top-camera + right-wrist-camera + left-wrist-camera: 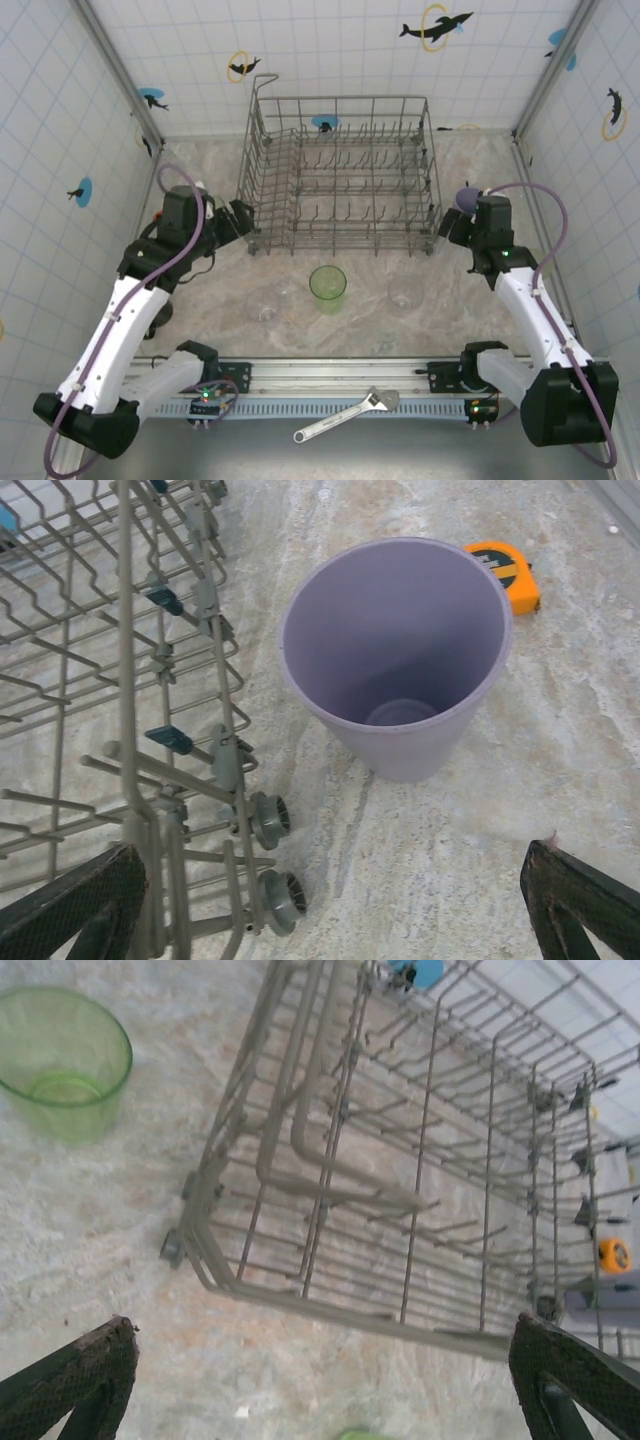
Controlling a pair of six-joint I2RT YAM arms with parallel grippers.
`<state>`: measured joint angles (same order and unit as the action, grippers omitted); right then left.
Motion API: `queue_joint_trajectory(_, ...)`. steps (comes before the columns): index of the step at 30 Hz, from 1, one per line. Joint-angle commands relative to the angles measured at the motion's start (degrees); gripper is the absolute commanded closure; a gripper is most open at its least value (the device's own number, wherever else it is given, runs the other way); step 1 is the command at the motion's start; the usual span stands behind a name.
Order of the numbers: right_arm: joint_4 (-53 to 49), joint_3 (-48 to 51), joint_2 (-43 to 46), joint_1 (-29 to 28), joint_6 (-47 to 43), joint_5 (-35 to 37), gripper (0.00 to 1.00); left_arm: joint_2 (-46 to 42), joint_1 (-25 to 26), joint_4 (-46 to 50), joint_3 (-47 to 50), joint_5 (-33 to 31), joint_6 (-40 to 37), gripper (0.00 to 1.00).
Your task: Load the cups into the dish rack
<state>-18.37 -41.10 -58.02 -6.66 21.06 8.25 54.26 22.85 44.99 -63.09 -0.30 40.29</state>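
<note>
dish rack (340, 238) sitting at centre. green cup (327, 284) standing upright just in front of it, with a clear cup (265, 303) to its left and a second clear cup (405, 293) to its right. lavender cup (395, 670) standing beside the rack's right front corner, orange tape measure (505, 575) lying just past it. left gripper (325, 1360) hovering near the rack's left front corner, fingers spread wide, gripping nothing. right gripper (335, 890) hanging above the lavender cup, also spread wide, gripping nothing.

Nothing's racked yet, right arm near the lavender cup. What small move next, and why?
Probably ease the right gripper forward over the lavender cup: its jaws stand open, and the cup is upright just ahead, beside the dish rack.
</note>
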Motion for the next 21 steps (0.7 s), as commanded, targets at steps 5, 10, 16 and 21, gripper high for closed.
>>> queue_joint_trajectory(5, -3.32, -4.05, 1.95, -1.16, 2.18, 0.44, 0.0, 2.43, 11.23, 0.33, 0.89, -5.14, 2.81, 0.02)
queue_joint_trajectory(10, -4.72, -4.62, 3.11, -1.69, 2.64, 1.53, 0.0, 7.07, 20.28, -0.43, 0.94, -9.06, 2.61, 0.02)
queue_joint_trajectory(16, -5.26, -4.99, 3.53, -1.86, 2.61, 2.52, 0.0, 13.0, 26.96, -0.77, 0.96, -9.03, 0.89, 0.03)
queue_joint_trajectory(21, -5.01, -5.16, 3.13, -2.02, 2.16, 2.72, 0.0, 16.16, 30.22, -2.17, 0.89, -7.9, 0.46, 0.04)
